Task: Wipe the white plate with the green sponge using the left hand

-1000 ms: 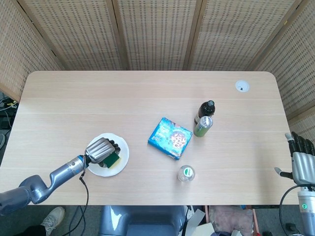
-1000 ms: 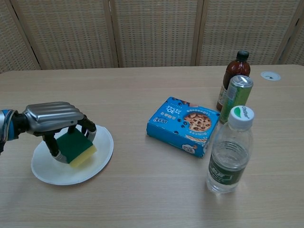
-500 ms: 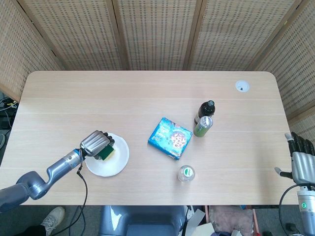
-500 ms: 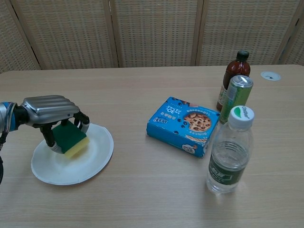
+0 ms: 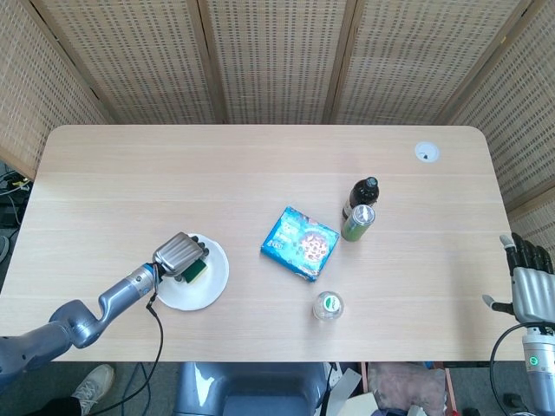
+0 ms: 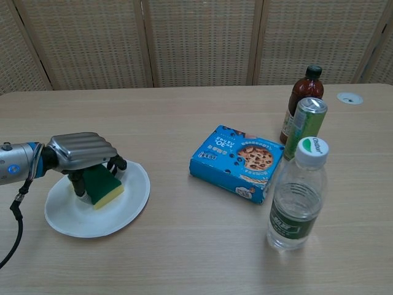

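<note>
Green scouring face over a yellow foam body: the green sponge [image 6: 101,184] is a soft two-layer block, judged light and compressible, so a moderate squeeze across its long sides should hold it without crushing. It sits tilted near the middle of the white plate [image 6: 126,212], one edge down on the plate surface.

The left robot hand [image 6: 83,153] arches over the sponge from above, fingers curled down its sides and gripping it; the metal back of the hand covers most of the sponge in the head view [image 5: 178,254].

The plate looks thin and shallow, probably a disposable type: light, likely to skid on the smooth wooden worktop [image 6: 184,258] under sideways wiping force. Pressing downward while sweeping should help pin it.

The right robot hand [image 5: 527,282] rests at the worktop's right edge, fingers extended and apart, holding nothing.

Well apart to the right: blue cookie box [image 6: 236,161], green can [image 6: 304,126], brown bottle [image 6: 304,95], clear water bottle [image 6: 296,200].
</note>
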Controlling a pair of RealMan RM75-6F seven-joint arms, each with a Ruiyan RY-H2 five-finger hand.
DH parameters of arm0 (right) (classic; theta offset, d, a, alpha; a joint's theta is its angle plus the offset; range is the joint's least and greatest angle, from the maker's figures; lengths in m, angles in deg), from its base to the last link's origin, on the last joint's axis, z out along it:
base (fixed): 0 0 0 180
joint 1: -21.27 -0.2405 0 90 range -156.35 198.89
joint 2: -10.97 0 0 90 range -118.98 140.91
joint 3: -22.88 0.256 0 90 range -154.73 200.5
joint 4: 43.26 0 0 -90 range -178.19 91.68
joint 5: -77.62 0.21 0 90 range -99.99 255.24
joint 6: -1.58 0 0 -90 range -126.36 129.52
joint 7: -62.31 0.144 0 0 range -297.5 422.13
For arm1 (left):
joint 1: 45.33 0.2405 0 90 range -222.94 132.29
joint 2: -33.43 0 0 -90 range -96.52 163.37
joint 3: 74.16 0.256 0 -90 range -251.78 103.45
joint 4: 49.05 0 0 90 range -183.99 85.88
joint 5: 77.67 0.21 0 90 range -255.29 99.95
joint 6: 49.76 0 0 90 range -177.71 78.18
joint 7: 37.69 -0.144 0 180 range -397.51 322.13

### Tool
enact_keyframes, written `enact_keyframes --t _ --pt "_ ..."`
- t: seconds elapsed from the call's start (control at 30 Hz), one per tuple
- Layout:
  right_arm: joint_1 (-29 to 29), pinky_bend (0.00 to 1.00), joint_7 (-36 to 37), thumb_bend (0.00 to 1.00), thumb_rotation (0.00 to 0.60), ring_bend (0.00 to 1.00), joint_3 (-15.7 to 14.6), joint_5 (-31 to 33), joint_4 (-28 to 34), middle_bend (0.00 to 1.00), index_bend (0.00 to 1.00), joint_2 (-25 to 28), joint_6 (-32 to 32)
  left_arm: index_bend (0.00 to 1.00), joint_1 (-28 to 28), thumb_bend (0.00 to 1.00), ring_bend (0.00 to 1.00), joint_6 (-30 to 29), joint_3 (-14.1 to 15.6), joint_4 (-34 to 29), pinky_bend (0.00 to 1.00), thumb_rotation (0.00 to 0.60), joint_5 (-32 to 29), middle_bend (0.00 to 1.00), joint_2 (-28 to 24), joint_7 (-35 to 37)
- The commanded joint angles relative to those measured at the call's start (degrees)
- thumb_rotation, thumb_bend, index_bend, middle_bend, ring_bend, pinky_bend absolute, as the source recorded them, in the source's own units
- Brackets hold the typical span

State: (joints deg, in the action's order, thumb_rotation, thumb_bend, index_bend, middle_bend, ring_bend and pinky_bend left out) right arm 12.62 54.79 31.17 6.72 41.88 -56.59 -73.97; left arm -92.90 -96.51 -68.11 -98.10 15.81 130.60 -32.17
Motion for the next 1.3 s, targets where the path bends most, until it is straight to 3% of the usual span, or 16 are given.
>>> enact_keyframes --t 0.03,0.2,0.57,1.1,1.3 --pt "0.07 0.00 0.07 0.00 0.600 0.00 0.03 0.00 0.08 0.00 0.01 0.04 -0.14 0.54 -0.57 0.06 0.37 0.50 -0.98 0.35 0.48 0.600 -0.71 0.45 1.07 -0.86" --pt "0.16 0.00 0.17 0.00 0.600 0.00 0.00 -0.13 0.16 0.00 0.01 0.11 -0.32 0.54 -0.76 0.07 0.37 1.40 -1.16 0.04 0.48 0.600 -1.32 0.45 1.47 -1.58" --pt "0.23 0.00 0.48 0.00 0.600 0.00 -0.04 -0.23 0.34 0.00 0.01 0.31 -0.33 0.54 1.68 0.06 0.37 -0.23 2.76 -2.97 0.48 0.600 0.51 0.45 -4.14 -0.47" --pt "0.38 0.00 0.82 0.00 0.600 0.00 0.23 0.24 0.29 0.00 0.01 0.53 -0.46 0.54 -1.45 0.08 0.37 3.48 -1.18 -1.03 0.48 0.600 -2.06 0.45 -0.22 -3.75" --pt "0.37 0.00 0.70 0.00 0.600 0.00 0.01 -0.09 0.43 0.00 0.01 0.50 -0.44 0.54 0.38 0.08 0.37 0.03 -0.34 -2.14 0.48 0.600 -1.55 0.46 -4.42 -5.14"
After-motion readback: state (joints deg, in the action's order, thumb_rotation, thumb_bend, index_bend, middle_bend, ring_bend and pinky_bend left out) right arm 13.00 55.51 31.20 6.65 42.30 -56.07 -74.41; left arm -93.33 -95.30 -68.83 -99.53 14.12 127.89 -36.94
